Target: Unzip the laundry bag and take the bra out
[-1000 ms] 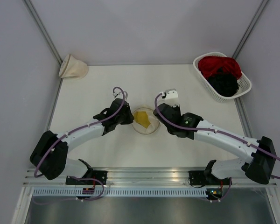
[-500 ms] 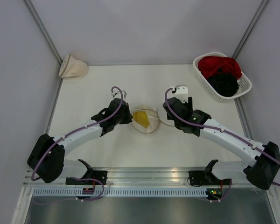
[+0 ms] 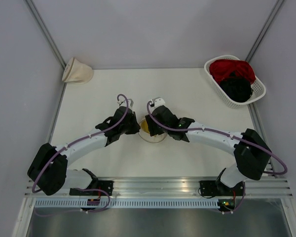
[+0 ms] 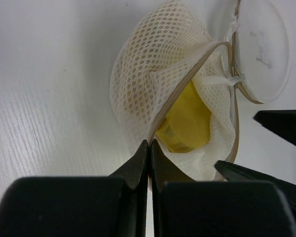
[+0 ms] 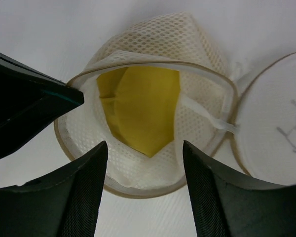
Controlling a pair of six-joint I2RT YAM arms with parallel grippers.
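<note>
From where I stand, the first half of the work looks done. The laundry bag [image 5: 187, 34] lies on the table [image 3: 89, 98] between the two arms and its zip is already undone. The round flap [image 5: 271, 133] with the small dark mark is turned aside to the right, and the mouth gapes upward. The bra [image 5: 138, 106] is not yet taken out: it sits inside the mesh, a yellow fold in the middle of the opening.

The left gripper [image 4: 149, 148] is closed, its tips pinching the near rim of the bag and holding the mouth open. The right gripper [image 5: 144, 145] is open, its two fingers spread above the mouth with the bra showing between them, and it grips nothing. What is left, I judge, is to go down, close on the yellow cloth and draw it out.

Some things I cannot see well. From above, the right arm covers part of the bag. How deep the bra goes into the mesh is hidden, and so is the zip puller
</note>
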